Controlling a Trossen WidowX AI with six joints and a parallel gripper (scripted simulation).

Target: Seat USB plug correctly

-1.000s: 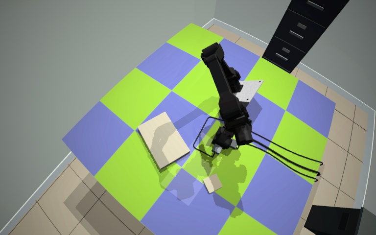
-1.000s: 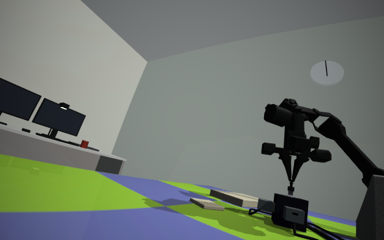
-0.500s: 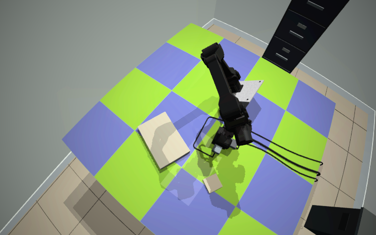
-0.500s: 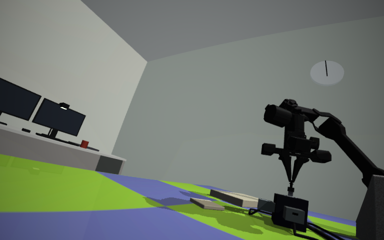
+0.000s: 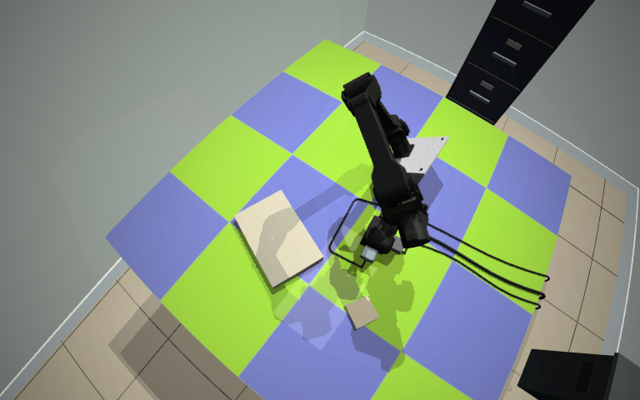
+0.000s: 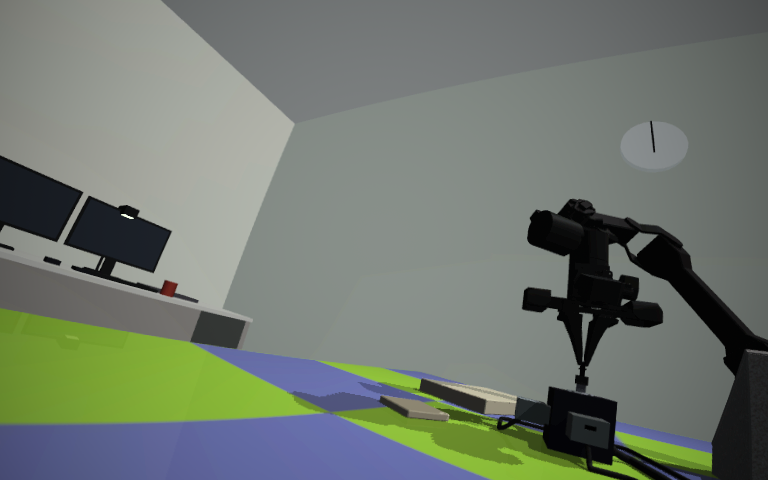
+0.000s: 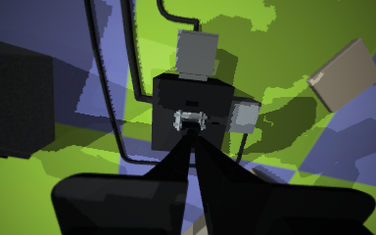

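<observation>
The USB plug [image 6: 581, 380] [image 7: 190, 120] is at the top of the black power cube [image 6: 578, 412] [image 7: 166, 110], upright in the exterior view, with a strip of its pale metal showing between its dark upper part and the cube. The tool [image 6: 582, 365] [image 7: 192, 141] points down and is nearly closed, its narrow fingertips pinching the plug from both sides. Around the plug, in the middle of the wrist view, the cube's dark top face shows small slots. Above it in that view, a gray block [image 7: 197, 53] [image 6: 587, 430] joins one side of the cube; at the right, a second pale block [image 7: 244, 116] [image 5: 369, 252] [image 6: 531, 410] sits against another side. Black cables [image 5: 486, 268] [image 7: 100, 73] run across the counter [image 5: 197, 254] [image 6: 141, 384] toward the right of the top view. Farther out, a small tan slab [image 5: 362, 312] [image 6: 413, 407] [image 7: 345, 75] lies low in the top view, and a larger cream slab [image 5: 278, 237] [image 6: 467, 395] lies left of center.
</observation>
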